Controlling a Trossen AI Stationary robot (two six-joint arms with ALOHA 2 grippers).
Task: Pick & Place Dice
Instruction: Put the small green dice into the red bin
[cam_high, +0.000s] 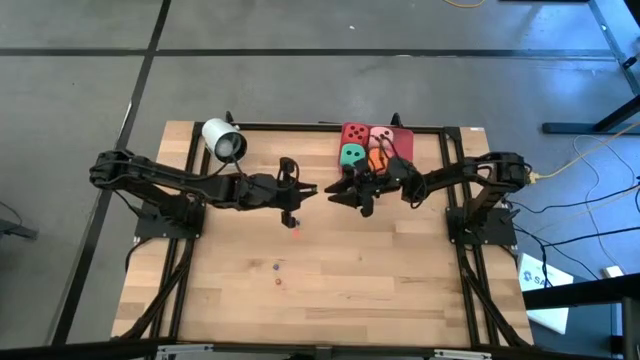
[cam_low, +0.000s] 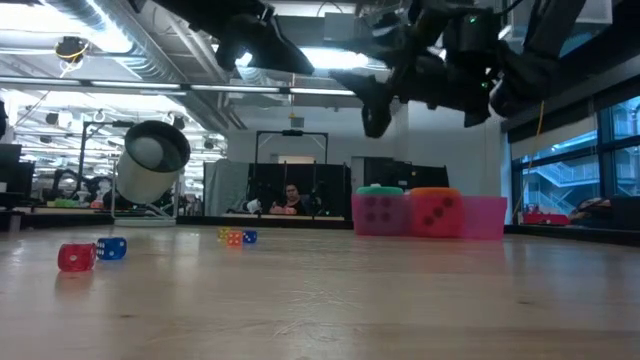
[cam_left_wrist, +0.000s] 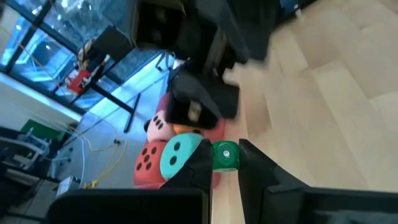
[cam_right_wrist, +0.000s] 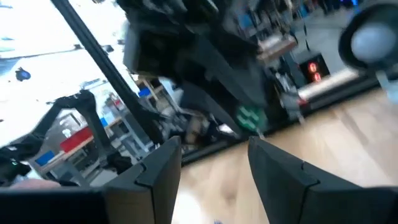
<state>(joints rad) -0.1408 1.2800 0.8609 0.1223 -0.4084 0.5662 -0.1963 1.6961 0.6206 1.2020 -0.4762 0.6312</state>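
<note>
A red tray (cam_high: 402, 138) at the table's far side holds several big soft dice: red (cam_high: 354, 133), pink (cam_high: 381, 136), green (cam_high: 352, 155) and orange (cam_high: 376, 160). Just in front of the tray my two grippers face each other above the table. My left gripper (cam_high: 308, 190) is shut on a small green die (cam_left_wrist: 225, 155). My right gripper (cam_high: 335, 196) is open a short way to its right, with nothing between its fingers (cam_right_wrist: 163, 163). From the right wrist view the green die (cam_right_wrist: 250, 116) shows ahead, in the other gripper. My left gripper pinches the small green die's two opposite faces (cam_left_wrist: 225, 163) between its two fingers, at their free ends. The fingers come nearly level from the table's left. The die is lifted clear of the table.
A white cylinder (cam_high: 224, 141) sits tilted on a stand at the far left. Small loose dice lie on the wood: a red one (cam_high: 296, 232) near the middle, a blue one (cam_high: 277, 266) and a red one (cam_high: 279, 282) nearer the front. Black rails edge the table.
</note>
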